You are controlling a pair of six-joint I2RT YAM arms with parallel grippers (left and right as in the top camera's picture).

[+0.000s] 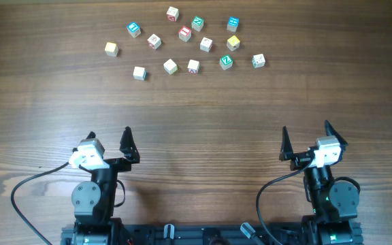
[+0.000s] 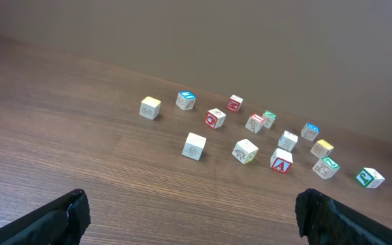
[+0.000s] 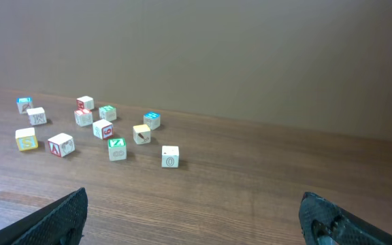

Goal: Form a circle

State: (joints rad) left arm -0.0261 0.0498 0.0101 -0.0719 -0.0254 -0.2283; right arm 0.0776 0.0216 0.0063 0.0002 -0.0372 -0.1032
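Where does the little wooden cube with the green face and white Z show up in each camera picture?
Overhead: the green-faced Z cube is in the upper part, just right of centre.
Left wrist: right side, below mid-height.
Right wrist: left of centre, below mid-height.
Shared landmark: the yellow-topped wooden cube just behind it.

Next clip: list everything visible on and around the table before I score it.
Letter cubes: fourteen; pale wood with cream, blue, red, green or yellow faces; scattered on the far half, no ring.
Green Z cube: one of those; green face; right part of the scatter.
Table: one; dark brown wood.
Cables: two; black; by the arm bases.
Left gripper: one; black; near edge, open, empty.
Right gripper: one; black; near edge, open, empty.
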